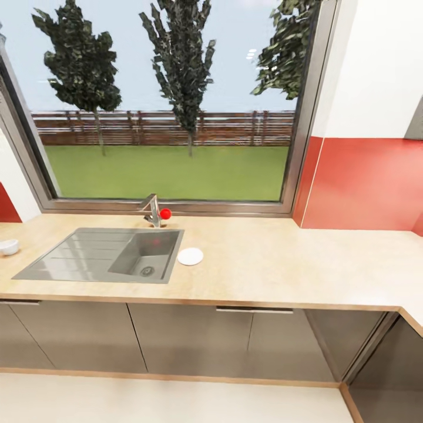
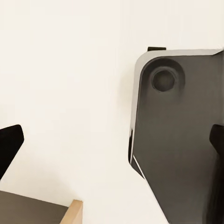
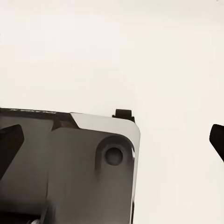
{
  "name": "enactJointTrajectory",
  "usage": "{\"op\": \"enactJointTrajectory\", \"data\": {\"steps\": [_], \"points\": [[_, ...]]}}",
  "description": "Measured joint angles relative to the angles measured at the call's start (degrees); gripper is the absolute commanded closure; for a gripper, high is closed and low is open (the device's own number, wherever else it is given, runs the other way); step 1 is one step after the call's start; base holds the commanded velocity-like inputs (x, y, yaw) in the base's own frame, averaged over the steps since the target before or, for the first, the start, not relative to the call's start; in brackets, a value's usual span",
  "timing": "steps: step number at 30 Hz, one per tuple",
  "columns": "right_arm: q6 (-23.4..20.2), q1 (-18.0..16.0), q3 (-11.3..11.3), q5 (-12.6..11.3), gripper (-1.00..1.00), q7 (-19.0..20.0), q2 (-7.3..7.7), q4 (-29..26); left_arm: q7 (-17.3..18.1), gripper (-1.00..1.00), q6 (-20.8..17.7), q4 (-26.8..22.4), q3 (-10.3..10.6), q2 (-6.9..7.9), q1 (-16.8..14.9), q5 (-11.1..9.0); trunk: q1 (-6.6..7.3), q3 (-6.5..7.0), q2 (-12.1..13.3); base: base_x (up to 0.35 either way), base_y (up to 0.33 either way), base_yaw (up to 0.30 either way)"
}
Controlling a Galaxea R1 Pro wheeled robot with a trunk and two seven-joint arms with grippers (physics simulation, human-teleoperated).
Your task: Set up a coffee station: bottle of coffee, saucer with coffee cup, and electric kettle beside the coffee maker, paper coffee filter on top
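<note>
One long stretch of countertop [image 1: 282, 258] fills the middle of the head view, a light beige speckled slab running under a wide window [image 1: 170, 100] and turning a corner at the right. A grey sink [image 1: 100, 255] with a drainboard is set into it at the left, and a metal tap [image 1: 153, 210] with a red knob stands at the sink's back edge. The saucer [image 1: 190, 256], small, round and white, lies flat on the countertop just beside the sink's right rim. At the far left edge of the view a small white vessel [image 1: 8, 247], cut off by the frame, sits on the slab; it may be the coffee cup, but too little shows to tell. Grey cabinets [image 1: 188, 341] run below the worktop, and a red wall panel [image 1: 364, 185] rises behind its right part. Through the glass are trees, grass and a brown fence.

In the left wrist view, the left gripper [image 2: 112, 144] looks down at a pale floor, its two dark fingertips [image 2: 9, 142] set far apart at opposite edges with nothing between them. A dark grey corner of the robot's base [image 2: 177, 149] lies beneath.

In the right wrist view, the right gripper [image 3: 112, 140] likewise has its jaws spread wide and empty, over the pale floor and another corner of the base [image 3: 70, 172].
</note>
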State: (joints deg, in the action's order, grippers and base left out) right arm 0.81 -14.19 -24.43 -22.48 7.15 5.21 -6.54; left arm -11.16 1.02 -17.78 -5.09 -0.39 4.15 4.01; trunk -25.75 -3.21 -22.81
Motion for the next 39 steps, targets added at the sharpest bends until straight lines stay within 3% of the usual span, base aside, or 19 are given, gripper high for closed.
{"op": "enactJointTrajectory", "data": {"steps": [9,16,19,22,27,30,36,39], "points": [[-0.3,0.0,0.07,-0.03,-1.0,0.39,0.02,-0.09,0.02,-1.0,0.28,-8.27,-0.23,-0.19,-0.04,-0.15,0.0,0.81,0.0,0.0,0.0,-0.006],[-0.24,0.0,-0.01,-0.13,-1.0,0.46,-0.47,-0.82,0.04,-1.0,7.29,-19.84,-0.42,-0.33,0.03,-0.28,0.0,1.43,0.01,0.0,0.0,-0.079],[-0.13,-0.01,-0.08,-0.14,-1.0,0.5,-0.56,-3.61,0.49,-1.0,8.44,-25.97,-0.56,-0.33,0.05,-0.76,0.0,1.7,0.01,0.0,0.0,-0.103],[-0.11,-0.01,-0.19,-0.22,-1.0,0.51,-0.59,-7.81,1.46,-1.0,8.81,-33.77,-0.73,-0.16,0.14,-2.72,0.0,1.97,0.01,0.0,0.0,-0.108],[-0.03,-0.01,-0.21,-0.19,-1.0,0.48,-0.64,-12.61,2.94,-1.0,8.94,-48.49,-0.59,0.21,0.29,-10.67,0.0,2.39,-0.02,0.0,0.0,-0.116],[-0.02,-0.01,-0.24,-0.19,-1.0,0.49,-1.29,-14.92,3.56,-1.0,8.78,-55.16,-0.39,0.28,0.21,-13.9,-0.01,2.62,-0.04,0.0,0.0,-0.157],[-0.02,-0.02,-0.2,-0.09,-1.0,0.52,-2.89,-20.14,3.77,-1.0,8.27,-64.48,-0.22,0.3,-0.57,-15.15,-0.01,3.07,-0.08,0.0,0.0,-0.181],[-0.02,-0.02,-0.2,-0.07,-1.0,0.55,-3.64,-23.72,3.74,-1.0,7.73,-68.86,-0.25,0.31,-2.52,-15.14,-0.02,3.28,-0.09,0.0,0.0,-0.115]]}}
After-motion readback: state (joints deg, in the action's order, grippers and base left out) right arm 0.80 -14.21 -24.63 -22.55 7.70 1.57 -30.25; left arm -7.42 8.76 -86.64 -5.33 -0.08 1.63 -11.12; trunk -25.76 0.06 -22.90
